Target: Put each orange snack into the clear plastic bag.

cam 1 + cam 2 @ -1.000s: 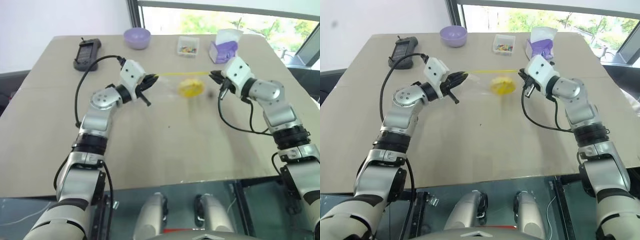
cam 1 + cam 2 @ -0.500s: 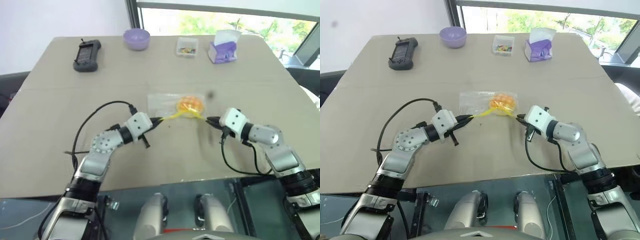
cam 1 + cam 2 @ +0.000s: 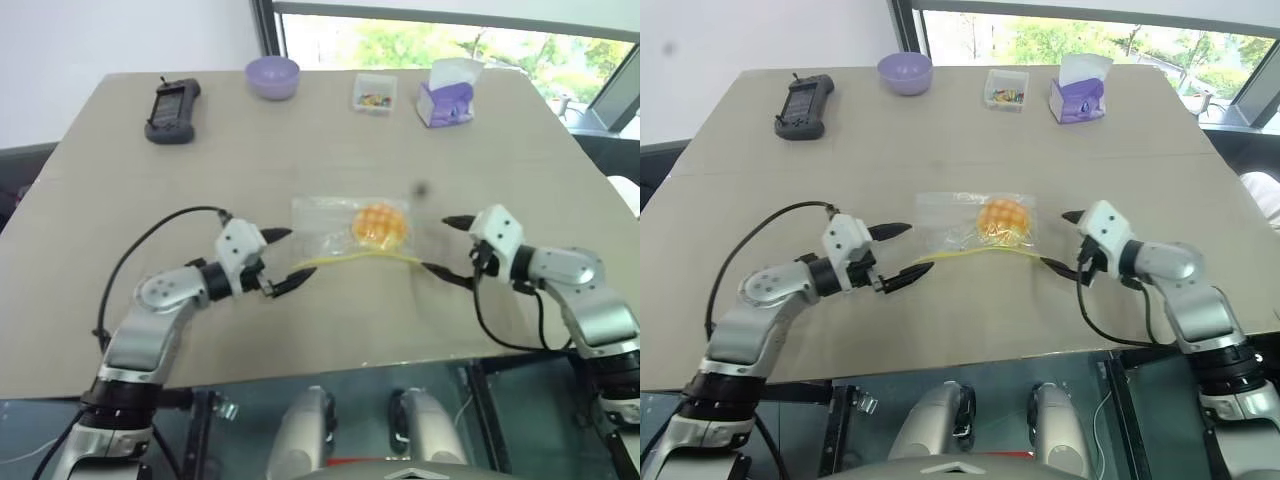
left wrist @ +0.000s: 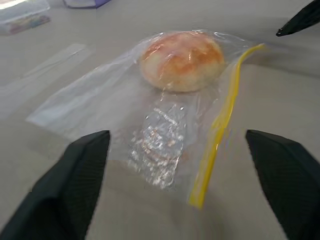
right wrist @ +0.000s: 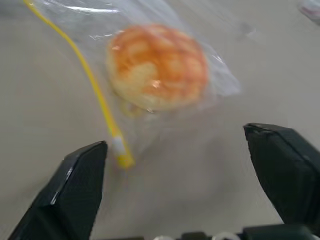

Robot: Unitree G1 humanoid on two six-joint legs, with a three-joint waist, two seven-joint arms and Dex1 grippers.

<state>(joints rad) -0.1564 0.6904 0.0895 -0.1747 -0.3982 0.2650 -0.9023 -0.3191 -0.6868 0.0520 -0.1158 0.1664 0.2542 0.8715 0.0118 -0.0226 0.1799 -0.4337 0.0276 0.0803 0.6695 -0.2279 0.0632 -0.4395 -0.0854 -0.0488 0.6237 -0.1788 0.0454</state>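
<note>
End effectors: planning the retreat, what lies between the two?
In the left eye view, the clear plastic bag with the orange snack inside, on the table.

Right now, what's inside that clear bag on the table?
One orange bun lies inside the bag, near its yellow zipper strip. The table under the bun is hidden.

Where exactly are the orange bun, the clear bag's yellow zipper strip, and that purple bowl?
orange snack (image 3: 380,222), left eye view, middle of its criss-cross top.
yellow zipper strip (image 4: 220,125), left wrist view, midway along the clear plastic bag's strip.
purple bowl (image 3: 905,72), right eye view, on its outer wall.
</note>
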